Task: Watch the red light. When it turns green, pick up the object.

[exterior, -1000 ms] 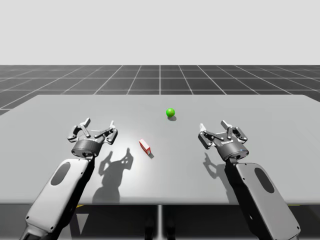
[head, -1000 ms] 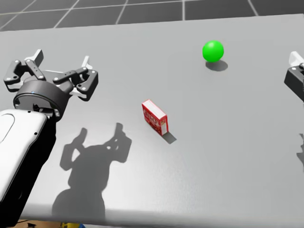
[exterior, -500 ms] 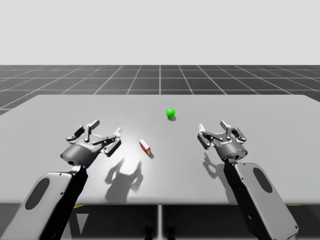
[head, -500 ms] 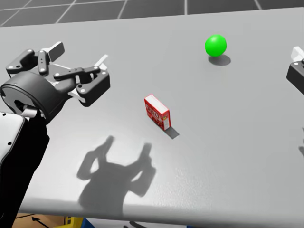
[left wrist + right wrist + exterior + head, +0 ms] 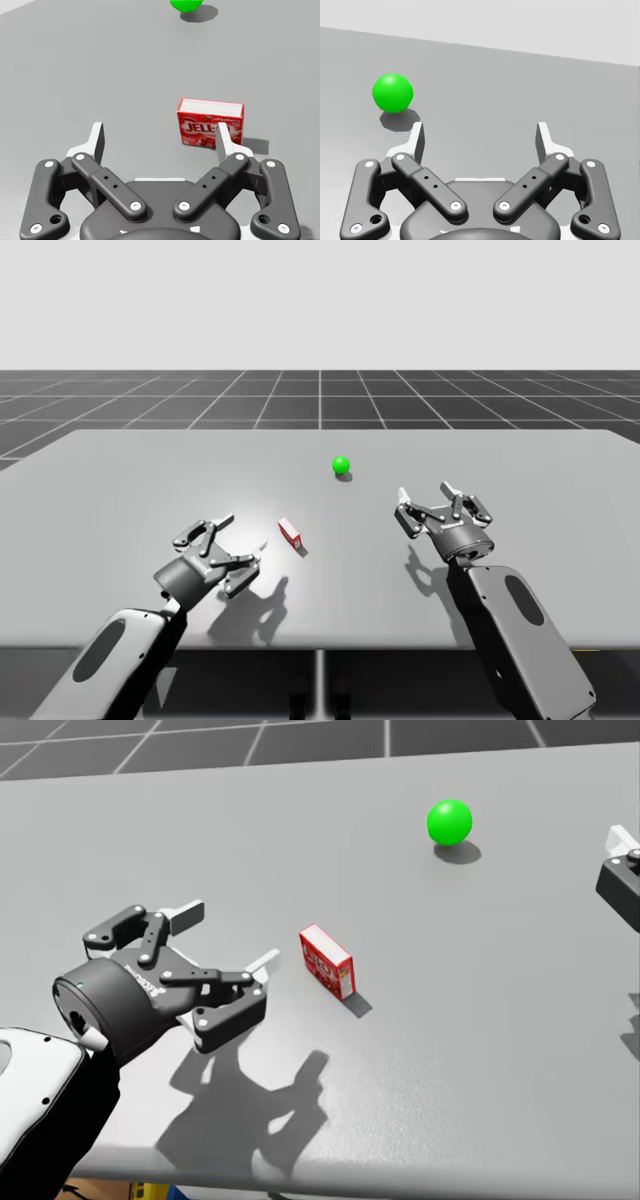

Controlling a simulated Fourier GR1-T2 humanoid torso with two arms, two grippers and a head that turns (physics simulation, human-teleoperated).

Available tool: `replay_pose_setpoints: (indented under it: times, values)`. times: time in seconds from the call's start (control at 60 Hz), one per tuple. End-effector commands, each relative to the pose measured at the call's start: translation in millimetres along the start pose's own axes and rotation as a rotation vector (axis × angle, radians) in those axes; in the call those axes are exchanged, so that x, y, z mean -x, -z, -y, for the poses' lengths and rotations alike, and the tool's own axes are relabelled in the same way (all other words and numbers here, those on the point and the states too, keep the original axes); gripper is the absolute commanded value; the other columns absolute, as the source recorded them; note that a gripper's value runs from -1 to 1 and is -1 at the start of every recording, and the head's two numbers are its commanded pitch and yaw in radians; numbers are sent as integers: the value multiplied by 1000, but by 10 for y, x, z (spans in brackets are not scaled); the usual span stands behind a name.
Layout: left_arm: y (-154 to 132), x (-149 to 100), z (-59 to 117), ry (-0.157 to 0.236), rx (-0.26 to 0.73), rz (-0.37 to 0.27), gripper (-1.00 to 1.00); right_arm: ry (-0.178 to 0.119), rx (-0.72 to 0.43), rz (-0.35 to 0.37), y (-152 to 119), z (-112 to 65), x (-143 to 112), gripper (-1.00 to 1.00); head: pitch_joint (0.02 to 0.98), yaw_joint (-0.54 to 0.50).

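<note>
The small red box (image 5: 326,961) stands on one of its narrow sides near the middle of the grey desk (image 5: 120,470), its white upper side facing up and its shadow falling just beside it. Nothing touches it.

My left gripper (image 5: 228,936) is low over the desk, near the box and on my left of it, with its fingers spread wide and nothing between them. In the left wrist view the box (image 5: 210,122) lies just ahead of the gripper (image 5: 160,135), in line with one finger and not with the gap between the two. That fingertip overlaps the box's lower front there, but the head view shows a strip of bare desk between fingertip and box.

Beyond the box, further from me, the light (image 5: 341,465) is a green ball on the desk.

My right gripper (image 5: 425,492) hangs well apart from the box on its other side, fingers also spread and empty. In its wrist view the green ball (image 5: 393,93) sits ahead of one finger.
</note>
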Motion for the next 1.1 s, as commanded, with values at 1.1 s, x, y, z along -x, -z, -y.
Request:
replay_pose_setpoints:
  times: [1.1]
  values:
    - [1026,325,345,-131,116,-156,-1000,7,9,32,-25,45,-57,-1000,830,129]
